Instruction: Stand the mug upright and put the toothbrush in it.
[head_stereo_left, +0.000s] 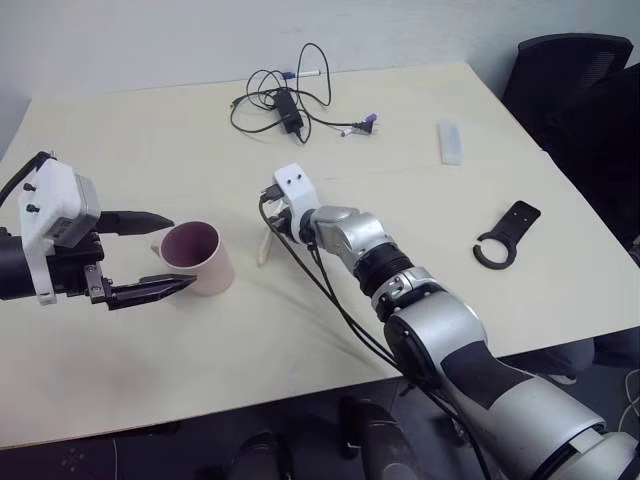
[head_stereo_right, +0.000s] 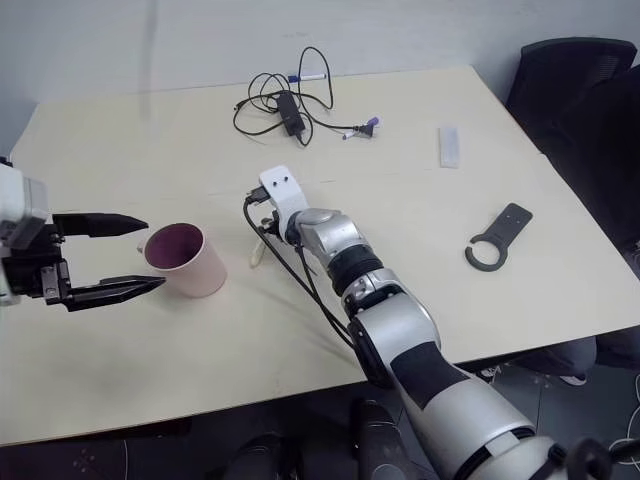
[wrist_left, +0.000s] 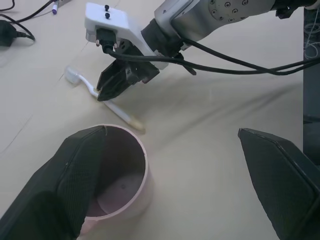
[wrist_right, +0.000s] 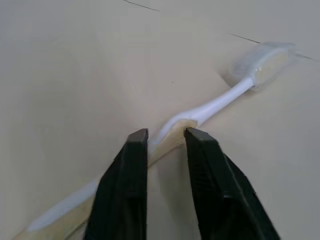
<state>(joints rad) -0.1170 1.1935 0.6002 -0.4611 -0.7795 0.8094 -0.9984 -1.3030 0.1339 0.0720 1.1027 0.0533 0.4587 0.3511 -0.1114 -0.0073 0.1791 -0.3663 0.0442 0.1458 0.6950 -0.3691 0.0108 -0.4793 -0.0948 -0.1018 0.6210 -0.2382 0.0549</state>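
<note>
One upright pink mug (head_stereo_left: 197, 256) sits between the spread-apart left hand (head_stereo_left: 152, 255); right hand (wrist_right: 166, 137) is closing on one toothbrush (wrist_right: 215, 102) on the desk (head_stereo_left: 150, 150).

The right arm (head_stereo_left: 470, 370) at lower right has glossy silver shells with black joint rings and black cables running alongside. A white block (head_stereo_left: 296, 186) with two dark screws caps its wrist. At far left, the left wrist (head_stereo_left: 55, 215) is white over black, with textured black fingers (wrist_left: 75, 185).

Pale table (head_stereo_left: 150, 370), bearing upright mug (head_stereo_left: 200, 257), toothbrush (wrist_left: 107, 102), tangled cable (head_stereo_left: 285, 105), white bar (head_stereo_left: 451, 142), black bracket (head_stereo_left: 506, 238)
</note>
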